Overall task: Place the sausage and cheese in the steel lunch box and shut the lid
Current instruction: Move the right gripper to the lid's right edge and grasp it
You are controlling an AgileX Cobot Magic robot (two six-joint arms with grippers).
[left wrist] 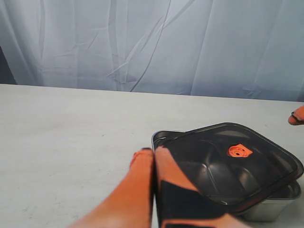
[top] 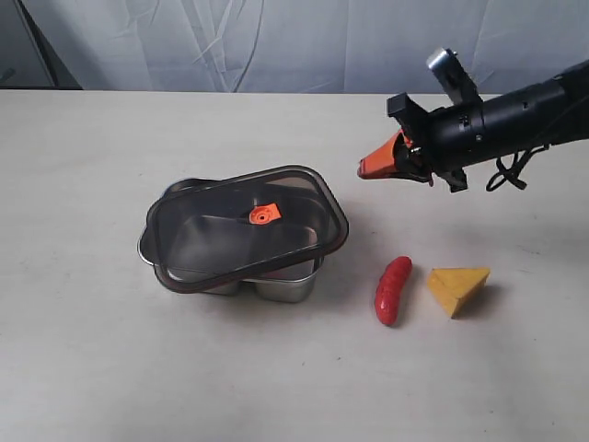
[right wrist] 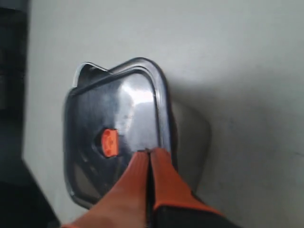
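The steel lunch box [top: 283, 287] stands left of the table's middle. The dark translucent lid [top: 247, 226] lies askew on top of it, its orange valve tab [top: 264, 214] at the centre. To the right lie the red sausage [top: 392, 289] and, beside it, the yellow cheese wedge [top: 457, 287]. My right gripper [top: 364, 169] hangs shut and empty above the table, right of the box and behind the sausage. The right wrist view shows its orange fingers pressed together [right wrist: 150, 152] over the lid [right wrist: 118, 133]. My left gripper [left wrist: 153, 151] is shut and empty, well away from the lid [left wrist: 237, 161]; it is out of the exterior view.
A pale wrinkled curtain [top: 276, 41] hangs behind the table's far edge. The light tabletop [top: 92, 350] extends around the box and food.
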